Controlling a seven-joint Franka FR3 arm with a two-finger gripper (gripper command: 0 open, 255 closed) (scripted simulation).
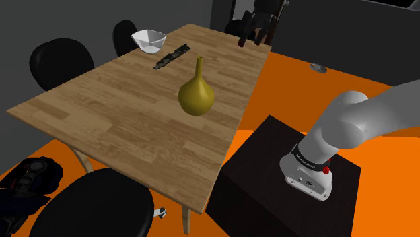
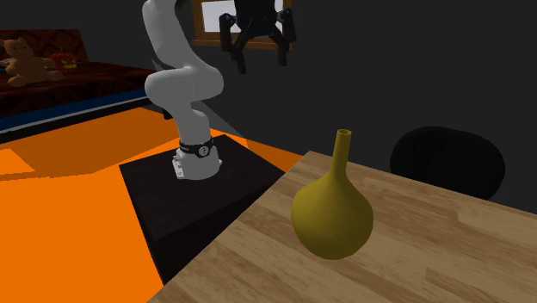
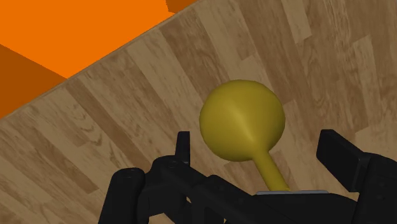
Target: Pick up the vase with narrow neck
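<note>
Underfoot, bright orange floor (image 1: pixel 296 81); on it, pale wooden plank bench (image 1: pixel 101 114); around, dark grey walls (image 1: pixel 168 13). Near mid-bench, mustard-yellow round-bodied vase with narrow neck (image 1: pixel 196 94). Stands upright, touches nothing else. High at its 1 o'clock in the shoulder view, all-black two-finger hand (image 1: pixel 250 37): released, fingers apart, grasps nothing. Shoulder view, at the vase's 11 o'clock: white faceted bowl (image 1: pixel 149 39) and flat black strip (image 1: pixel 172 56). Second exterior view, at 10 o'clock: brown teddy bear (image 2: pixel 21 56).
</note>
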